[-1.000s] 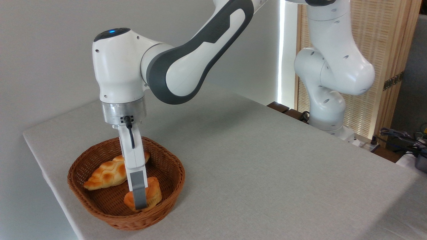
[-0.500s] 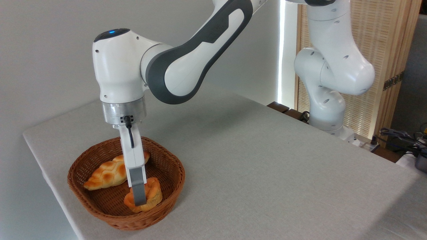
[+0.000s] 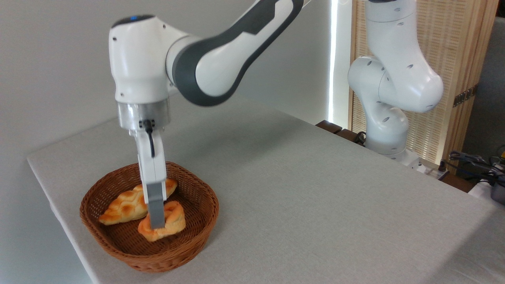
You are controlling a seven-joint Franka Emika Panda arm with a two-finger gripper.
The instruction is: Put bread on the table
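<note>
Grey bench (image 3: 315,205) fills the lower frame; the white arm (image 3: 221,51) reaches down at left. Basket (image 3: 118,244) sits lower left, loaf (image 3: 122,205) inside. Fingers (image 3: 156,215) clamp the bread (image 3: 167,223), tilted above the basket floor.

A brown woven wicker basket (image 3: 118,246) is seen directly under the end effector (image 3: 156,221), near the front left corner of the scene. Inside it, a longer pale-golden braided loaf (image 3: 126,205) is laid just to the left of the end effector and a little behind it. Far to the right of the end effector, a wooden slatted screen (image 3: 453,59) is placed, and below it some dark cables (image 3: 469,159) are gathered at the right edge.
</note>
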